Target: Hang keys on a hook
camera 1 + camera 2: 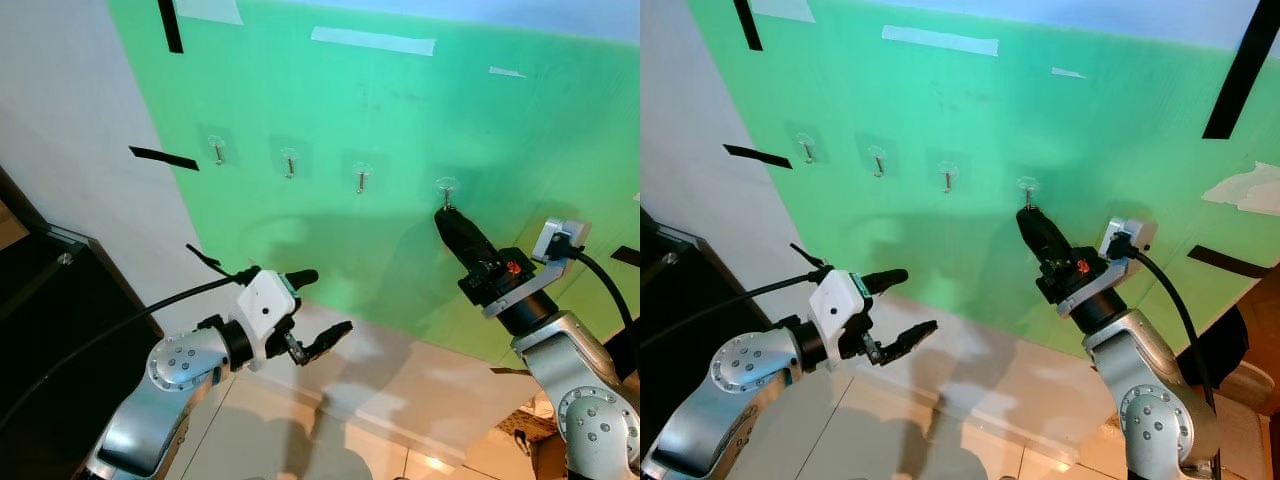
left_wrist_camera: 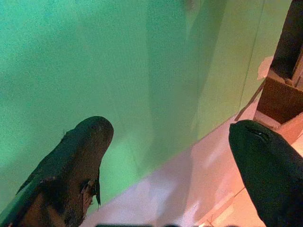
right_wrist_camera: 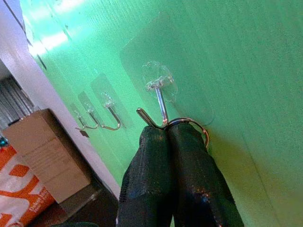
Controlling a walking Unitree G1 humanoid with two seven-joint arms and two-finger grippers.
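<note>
Three spare hooks (image 1: pixel 289 161) along green wall (image 1: pixel 400 110); right gripper (image 3: pixel 166 135) pinched tight on silver key ring (image 3: pixel 196 126) touching rightmost hook (image 3: pixel 161 101); left gripper (image 1: pixel 325 305) wide apart, empty

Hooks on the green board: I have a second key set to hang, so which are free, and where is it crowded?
The three hooks left of the right gripper hang bare, with open green board between them. The rightmost hook is crowded: the right gripper holds a key ring at it. The left gripper is open, low beneath the row.
</note>
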